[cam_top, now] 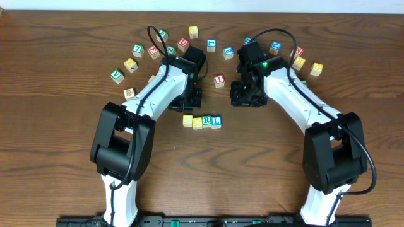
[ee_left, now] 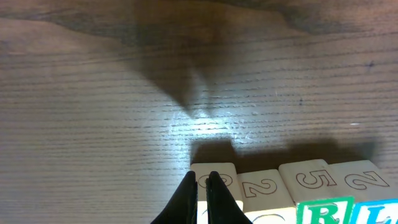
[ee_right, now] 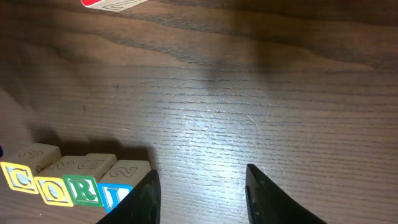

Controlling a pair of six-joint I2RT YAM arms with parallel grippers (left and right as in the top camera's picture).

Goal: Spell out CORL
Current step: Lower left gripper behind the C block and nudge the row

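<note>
Four CORL cubes (cam_top: 202, 121) are sitting in a touching row on the tabletop (cam_top: 63, 38). Left hand (ee_left: 202, 177) is hovering pinched closed over the C end; right hand (ee_right: 200, 174) is hanging part-open near the L end, empty.

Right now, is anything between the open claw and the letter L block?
Nothing visible does. The right gripper hangs open just beside the L block, which ends the CORL row.

Row (ee_left: 298, 180) clipped, cubes part-hidden
Left wrist: row runs off the bottom edge, its first cube (ee_left: 227, 177) half behind the left jaws. Right wrist: L cube (ee_right: 127, 174) partly behind the right jaws, red cube (ee_right: 109, 3) clipped at top
</note>
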